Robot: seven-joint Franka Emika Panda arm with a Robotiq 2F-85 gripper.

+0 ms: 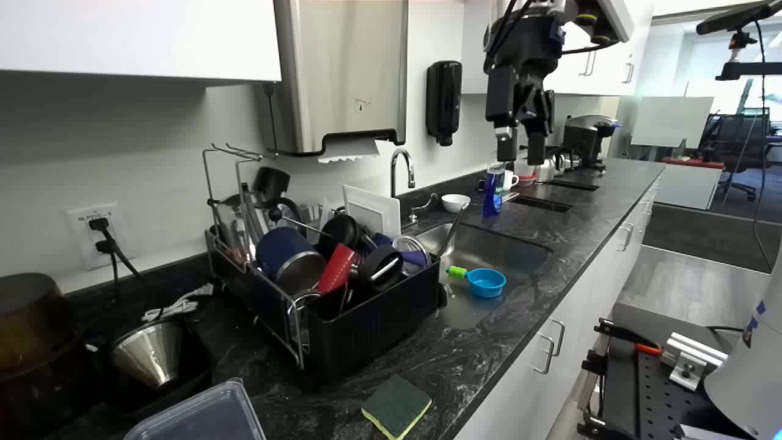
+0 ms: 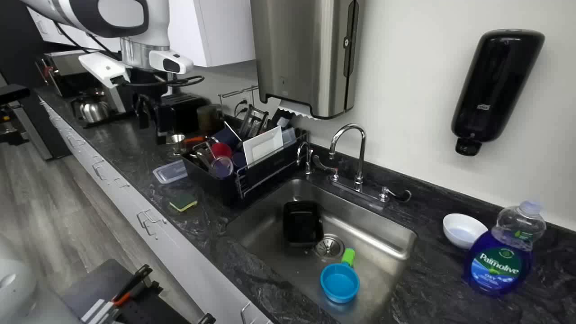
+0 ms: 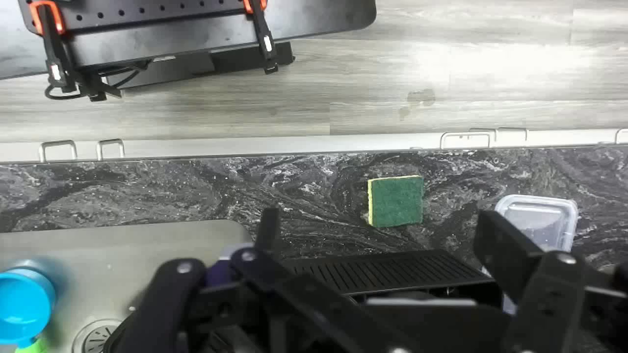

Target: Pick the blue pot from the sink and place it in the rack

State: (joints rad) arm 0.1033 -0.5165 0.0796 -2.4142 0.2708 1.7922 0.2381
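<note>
The blue pot, a small round dish with a green handle, lies in the steel sink [image 2: 382,245] near its front edge; the pot shows in both exterior views [image 1: 487,283] [image 2: 339,283] and at the left edge of the wrist view [image 3: 23,306]. The black dish rack [image 1: 376,327] beside the sink is full of dishes; it also shows in an exterior view [image 2: 274,164] and the wrist view [image 3: 387,269]. My gripper [image 1: 521,150] hangs high above the counter, apart from the pot. In the wrist view its fingers [image 3: 384,233] are wide apart with nothing held.
A black tub [image 2: 302,222] lies in the sink by the drain. The faucet [image 2: 360,153] and a white plate [image 2: 263,145] stand upright. A sponge [image 3: 396,201] and a clear lid [image 1: 201,415] lie on the counter. Soap bottle [image 2: 501,252] and white bowl [image 2: 463,229] are beyond the sink.
</note>
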